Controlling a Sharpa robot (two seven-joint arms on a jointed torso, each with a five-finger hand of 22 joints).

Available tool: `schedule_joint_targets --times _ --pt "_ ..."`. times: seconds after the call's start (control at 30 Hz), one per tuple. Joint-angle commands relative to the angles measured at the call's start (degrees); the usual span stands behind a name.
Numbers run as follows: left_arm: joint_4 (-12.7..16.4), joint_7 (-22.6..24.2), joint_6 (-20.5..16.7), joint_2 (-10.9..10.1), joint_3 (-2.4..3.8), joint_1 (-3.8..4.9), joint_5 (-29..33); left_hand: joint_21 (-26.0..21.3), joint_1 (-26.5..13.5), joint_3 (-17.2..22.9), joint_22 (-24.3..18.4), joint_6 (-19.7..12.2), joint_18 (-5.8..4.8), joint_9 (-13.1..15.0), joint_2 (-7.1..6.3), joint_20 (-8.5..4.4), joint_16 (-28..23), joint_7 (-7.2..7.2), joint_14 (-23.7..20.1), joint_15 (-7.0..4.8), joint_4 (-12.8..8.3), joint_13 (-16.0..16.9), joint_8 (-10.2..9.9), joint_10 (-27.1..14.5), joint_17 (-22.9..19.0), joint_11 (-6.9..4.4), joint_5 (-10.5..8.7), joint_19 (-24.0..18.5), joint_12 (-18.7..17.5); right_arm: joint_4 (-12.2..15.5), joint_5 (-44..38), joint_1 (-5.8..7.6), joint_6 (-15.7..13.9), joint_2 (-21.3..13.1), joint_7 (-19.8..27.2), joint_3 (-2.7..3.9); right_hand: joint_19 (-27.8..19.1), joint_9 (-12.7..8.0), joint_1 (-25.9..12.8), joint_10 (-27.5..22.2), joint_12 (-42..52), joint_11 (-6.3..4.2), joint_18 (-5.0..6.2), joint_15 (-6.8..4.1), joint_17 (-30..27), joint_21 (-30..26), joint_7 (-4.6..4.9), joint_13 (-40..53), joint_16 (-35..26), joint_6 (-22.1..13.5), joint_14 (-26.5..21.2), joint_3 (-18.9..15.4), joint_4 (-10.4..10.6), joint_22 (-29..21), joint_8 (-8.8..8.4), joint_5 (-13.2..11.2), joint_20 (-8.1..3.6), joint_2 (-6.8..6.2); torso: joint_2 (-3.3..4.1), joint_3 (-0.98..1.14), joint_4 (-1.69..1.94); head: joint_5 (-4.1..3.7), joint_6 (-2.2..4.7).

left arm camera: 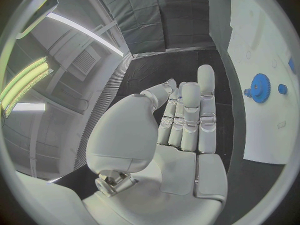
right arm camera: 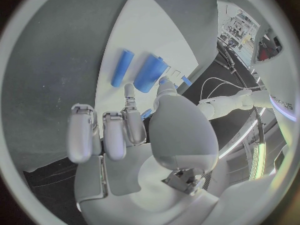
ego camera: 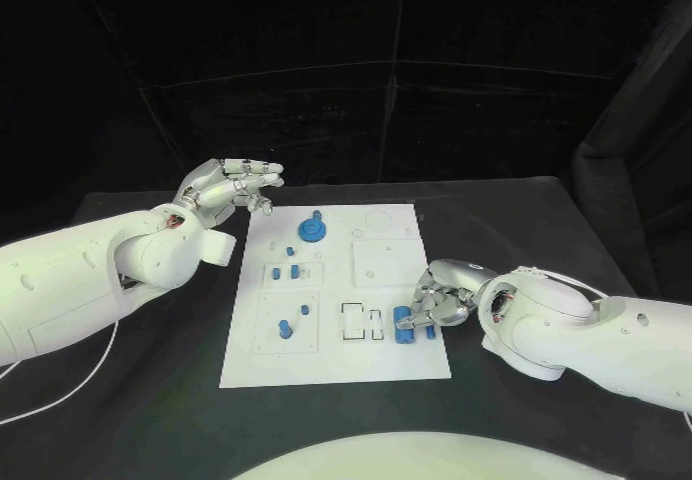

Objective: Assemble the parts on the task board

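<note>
Your task board (ego camera: 332, 360) lies mid-surface. The left robot hand (ego camera: 235, 186) hovers off the board's far left corner, fingers loosely extended, holding nothing. The right robot hand (ego camera: 437, 301) is at the board's right edge, fingertips at a blue cylinder (ego camera: 421, 330), though you cannot tell if it grips. Beside it lies a slimmer blue peg (ego camera: 400, 325). Both look light, rigid, smooth plastic, likely to roll; pinch them mid-length across the barrel.

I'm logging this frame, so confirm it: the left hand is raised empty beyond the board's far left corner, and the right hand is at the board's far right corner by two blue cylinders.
One detail is wrong. The right hand is at the near right part of the task board, not the far right corner, as the head view shows. The rest holds: the left hand is raised empty, and two blue cylinders lie by the right hand.
</note>
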Motion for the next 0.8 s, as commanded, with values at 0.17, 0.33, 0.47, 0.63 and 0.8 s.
schedule_joint_targets --times 0.17,0.33,0.47,0.63,0.8 --pt "-0.2 0.2 0.9 -0.1 0.03 0.07 0.1 -0.2 0.6 0.0 -0.1 -0.3 0.78 0.0 0.22 0.01 0.0 0.10 -0.4 -0.15 -0.4 0.0 0.2 -0.4 0.0 -0.11 0.16 -0.3 0.3 -0.4 -2.2 -0.69 1.0 1.1 -1.2 0.04 0.9 0.3 -0.7 0.7 1.0 -0.11 -0.99 -0.43 5.2 0.3 -0.44 2.5 0.5 -0.2 4.2 -0.1 0.0 0.3 0.52 -0.2 -0.08 -0.03 0.07 -0.01 0.07 -0.08 -0.24" --pt "-0.2 0.1 1.0 -0.1 0.01 0.07 0.1 -0.2 0.6 0.0 -0.1 -0.3 0.78 0.0 0.22 0.01 0.0 0.10 -0.4 -0.15 -0.4 0.0 0.2 -0.4 0.0 -0.11 0.16 -0.3 0.3 -1.1 -2.8 -0.98 1.3 1.8 -1.6 0.04 0.9 0.4 -0.8 0.7 1.1 -0.12 -1.01 -0.43 5.5 0.4 -0.45 2.7 0.6 -0.2 4.3 -0.1 0.0 0.5 0.62 -0.2 -0.09 0.00 0.03 -0.01 0.11 0.07 -0.35" --pt "-0.1 0.0 1.1 -0.1 0.01 0.06 0.1 -0.2 0.6 0.0 -0.1 -0.3 0.78 0.0 0.22 0.01 0.0 0.10 -0.4 -0.15 -0.4 0.0 0.2 -0.4 0.0 -0.11 0.16 -0.3 0.3 -1.9 -3.2 -1.25 1.0 2.9 -1.7 0.04 1.0 0.7 -0.5 0.7 1.2 -0.12 -1.03 -0.44 5.6 0.4 -0.46 2.9 0.7 -0.3 4.3 0.1 0.0 0.6 0.78 -0.1 -0.11 0.29 0.07 -0.06 0.12 0.01 -0.36" --pt "-0.1 0.0 1.2 -0.1 0.01 0.06 0.1 -0.2 0.6 0.0 -0.1 -0.3 0.78 0.0 0.22 0.01 0.0 0.10 -0.4 -0.15 -0.4 0.0 0.2 -0.4 0.0 -0.11 0.16 -0.3 0.3 -2.4 -3.6 -1.75 0.1 3.9 -2.3 0.05 0.9 1.4 1.7 0.7 1.4 -0.16 -1.03 -0.43 5.9 0.5 -0.44 3.5 0.8 -0.7 4.3 0.9 -0.4 0.7 1.26 3.1 -0.13 2.06 0.05 -0.06 0.25 0.04 -0.41" --pt "-0.1 -0.1 1.3 -0.1 0.00 0.06 0.1 -0.2 0.6 0.0 -0.1 -0.3 0.78 0.0 0.22 0.01 0.0 0.10 -0.4 -0.15 -0.4 0.0 0.2 -0.4 0.0 -0.11 0.16 -0.3 0.3 -2.6 -2.1 -1.95 -1.1 4.0 -2.5 0.06 1.0 2.1 4.0 0.8 1.8 -0.19 -1.07 -0.47 6.2 0.7 -0.47 4.2 0.9 -0.8 4.3 1.3 -1.1 0.9 1.72 9.8 -0.18 3.95 -0.02 -0.14 0.20 0.02 -0.54"
